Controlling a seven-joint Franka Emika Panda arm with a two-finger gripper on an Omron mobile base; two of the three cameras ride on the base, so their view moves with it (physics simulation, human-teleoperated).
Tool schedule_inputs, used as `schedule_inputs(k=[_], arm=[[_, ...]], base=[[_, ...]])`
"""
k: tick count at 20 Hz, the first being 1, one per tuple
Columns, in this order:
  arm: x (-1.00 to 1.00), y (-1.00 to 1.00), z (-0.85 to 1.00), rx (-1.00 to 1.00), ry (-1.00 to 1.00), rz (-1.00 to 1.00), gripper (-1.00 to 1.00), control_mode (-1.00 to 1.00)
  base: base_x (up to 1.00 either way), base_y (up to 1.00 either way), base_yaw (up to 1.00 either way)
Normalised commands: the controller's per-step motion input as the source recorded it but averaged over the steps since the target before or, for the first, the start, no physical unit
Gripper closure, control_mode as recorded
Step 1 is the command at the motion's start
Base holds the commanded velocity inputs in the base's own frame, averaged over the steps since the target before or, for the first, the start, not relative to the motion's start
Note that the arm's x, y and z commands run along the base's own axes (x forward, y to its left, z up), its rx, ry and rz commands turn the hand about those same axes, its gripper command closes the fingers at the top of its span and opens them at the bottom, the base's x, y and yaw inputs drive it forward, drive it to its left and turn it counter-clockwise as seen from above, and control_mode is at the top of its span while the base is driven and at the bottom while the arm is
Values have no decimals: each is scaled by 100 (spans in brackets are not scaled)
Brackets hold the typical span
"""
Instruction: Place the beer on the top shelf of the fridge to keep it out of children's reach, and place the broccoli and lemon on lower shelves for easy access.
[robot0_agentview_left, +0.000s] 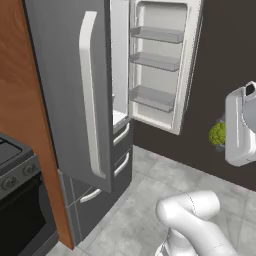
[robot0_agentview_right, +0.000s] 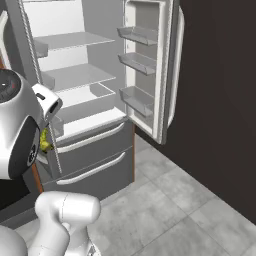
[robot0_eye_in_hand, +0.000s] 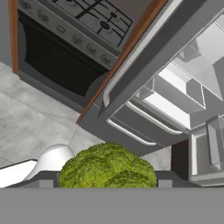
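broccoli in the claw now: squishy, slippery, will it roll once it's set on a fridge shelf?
The broccoli has a bumpy, rounded crown, so it probably gives a little and grips well rather than slipping. It looks small and likely light. On a flat shelf its lumpy shape may tip or settle sideways, but a long roll seems unlikely.

Both base views face the fridge (robot0_agentview_left: 75, 95) (hand view looks down).

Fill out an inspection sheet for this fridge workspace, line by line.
Surface: pale tiled floor; bare shelf panels in the tall grey fridge.
Job's things: small green broccoli floret, held between the gripper's fingers.
Clutter: nothing seen.
Grippers: two-finger gripper shut on the broccoli, away from the shelves.
Cables: nothing seen.
Surroundings: both fridge doors open, grey door bins bare; black oven with gas hob beside the fridge; dark wall.
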Motion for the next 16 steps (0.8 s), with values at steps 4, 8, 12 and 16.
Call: schedule_inputs(k=[4, 8, 12, 16], arm=[[0, 0, 0, 0, 0, 0, 100, 100], [0, 0, 0, 0, 0, 0, 100, 100], [0, 0, 0, 0, 0, 0, 100, 100], [0, 0, 0, 0, 0, 0, 100, 100]], base=[[57, -44, 54], [55, -22, 68], [49, -41, 77], [40, -56, 72]])
